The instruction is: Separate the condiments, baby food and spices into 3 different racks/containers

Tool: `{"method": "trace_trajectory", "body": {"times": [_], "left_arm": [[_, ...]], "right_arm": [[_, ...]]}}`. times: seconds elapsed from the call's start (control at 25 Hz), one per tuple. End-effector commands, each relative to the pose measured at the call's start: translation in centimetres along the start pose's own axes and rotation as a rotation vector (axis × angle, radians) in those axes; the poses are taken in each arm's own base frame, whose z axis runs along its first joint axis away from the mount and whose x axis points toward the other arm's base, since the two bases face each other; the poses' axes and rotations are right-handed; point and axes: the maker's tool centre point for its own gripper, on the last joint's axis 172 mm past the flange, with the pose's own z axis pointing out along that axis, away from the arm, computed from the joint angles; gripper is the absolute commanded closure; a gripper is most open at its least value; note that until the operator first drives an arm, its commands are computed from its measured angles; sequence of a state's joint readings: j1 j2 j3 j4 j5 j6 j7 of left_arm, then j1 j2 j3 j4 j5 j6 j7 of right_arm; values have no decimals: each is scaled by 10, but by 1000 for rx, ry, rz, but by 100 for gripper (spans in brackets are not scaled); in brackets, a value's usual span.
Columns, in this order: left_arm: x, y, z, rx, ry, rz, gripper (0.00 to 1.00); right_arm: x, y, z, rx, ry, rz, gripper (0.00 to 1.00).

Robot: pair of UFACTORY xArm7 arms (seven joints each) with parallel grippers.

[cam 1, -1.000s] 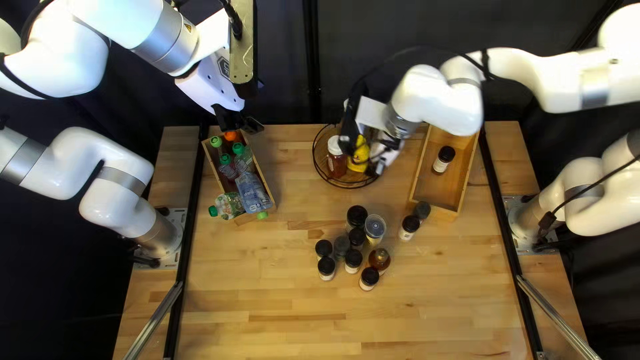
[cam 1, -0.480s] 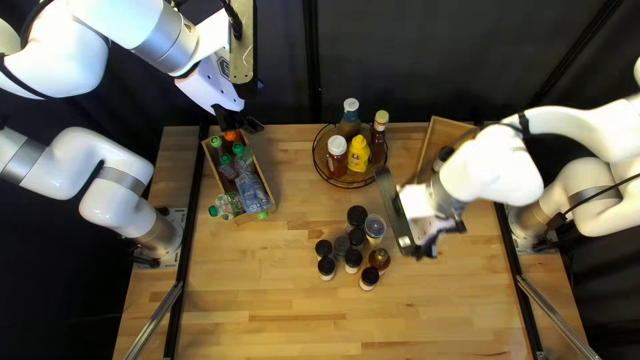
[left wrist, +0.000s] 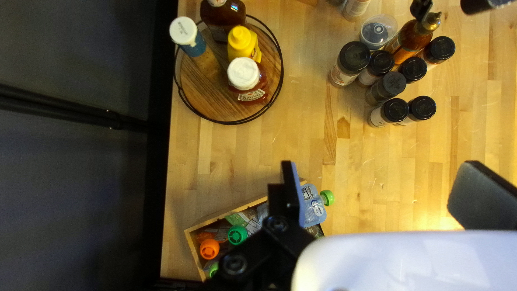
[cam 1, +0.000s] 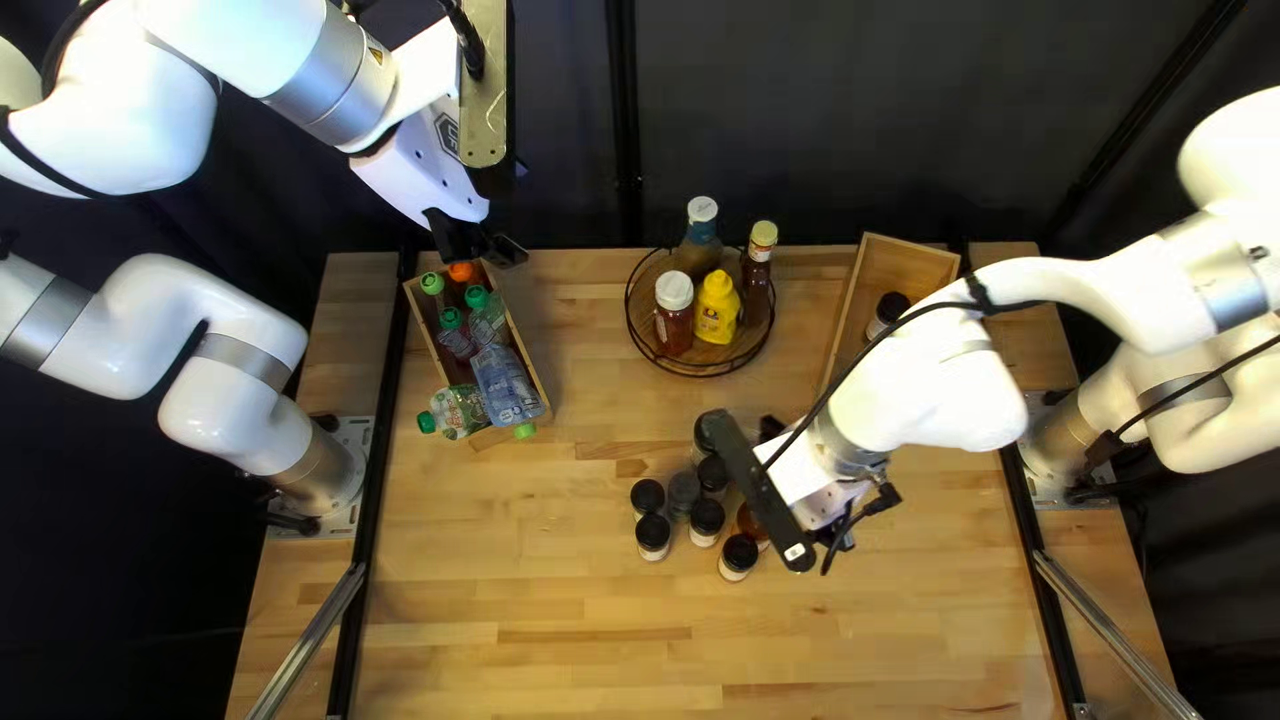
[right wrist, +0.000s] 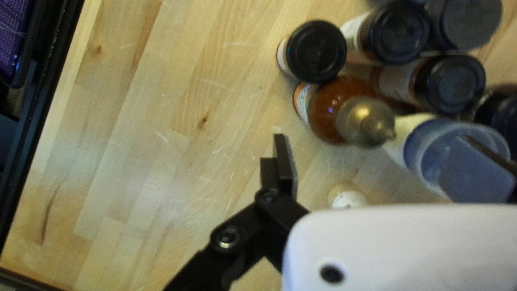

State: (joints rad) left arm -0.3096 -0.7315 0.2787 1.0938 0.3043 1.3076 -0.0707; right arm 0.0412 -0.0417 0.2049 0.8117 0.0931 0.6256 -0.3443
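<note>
- Spice jars [right wrist: 396,32] crowd the amber bottle [right wrist: 328,110]; lowering the right gripper [right wrist: 371,156], jaws wide, could topple them
- One finger may clip the clear-lidded jar [right wrist: 423,148]
- Left gripper [left wrist: 379,172] gapes wide

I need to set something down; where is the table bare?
Most room: the tabletop from the black-capped spice jars to the near edge. A smaller patch lies between the baby food box and the round condiment tray. It's crowded at the jars, where the right gripper hovers beside the amber bottle.
</note>
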Motion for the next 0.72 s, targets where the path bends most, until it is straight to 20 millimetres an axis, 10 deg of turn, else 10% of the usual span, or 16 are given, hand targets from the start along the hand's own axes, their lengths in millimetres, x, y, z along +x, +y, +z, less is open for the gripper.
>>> {"method": "trace_trajectory", "body": {"times": [0.04,0.16,0.2,0.24,0.48,0.72], "left_arm": [[0,0,0,0,0,0,0],[0,0,0,0,0,0,0],[0,0,0,0,0,0,0],[0,0,0,0,0,0,0],[0,0,0,0,0,0,0],[0,0,0,0,0,0,0]], "right_arm": [[-2,1,5,1,-11,-2,0],[-3,1,8,4,-16,-3,14],[-3,2,9,4,-17,-4,91],[-3,2,10,5,-19,-5,97],[-4,1,3,-1,-22,-7,100],[-11,-8,-53,3,24,-11,100]]}}
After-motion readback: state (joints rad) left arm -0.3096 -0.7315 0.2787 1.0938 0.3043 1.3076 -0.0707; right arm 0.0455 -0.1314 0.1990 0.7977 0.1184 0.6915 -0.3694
